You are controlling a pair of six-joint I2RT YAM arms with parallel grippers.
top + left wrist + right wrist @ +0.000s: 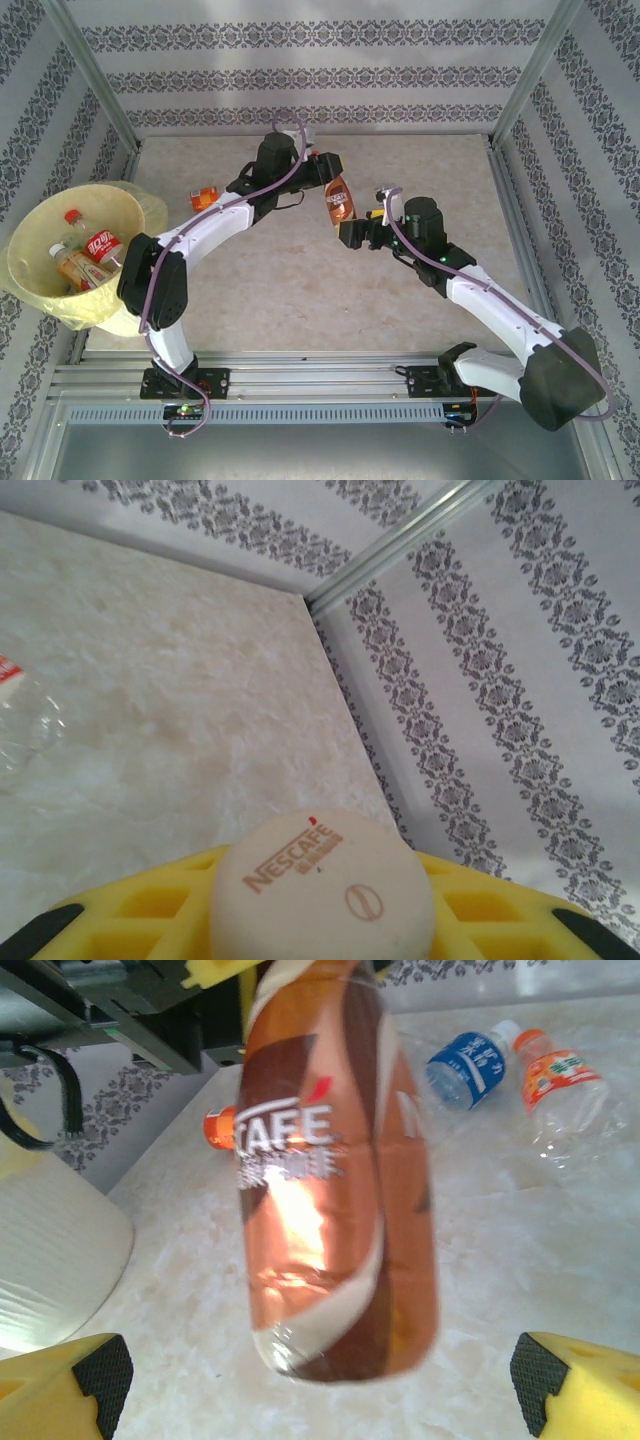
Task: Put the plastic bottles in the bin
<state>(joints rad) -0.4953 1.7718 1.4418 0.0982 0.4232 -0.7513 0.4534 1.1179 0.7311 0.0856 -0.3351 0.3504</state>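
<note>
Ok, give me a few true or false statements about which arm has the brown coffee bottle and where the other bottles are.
1. The left fingers are shut on the brown Nescafe bottle at its cap end. True.
2. The right fingers are clamped on that bottle. False: they stand open on either side of it, not touching.
3. The bin has nothing in it. False: it holds a few bottles, among them a red-labelled bottle.
4. A blue-labelled bottle and an orange-labelled bottle lie beside each other on the table. True.
5. The brown bottle is resting on the table. False: it hangs in the air from the left fingers.
</note>
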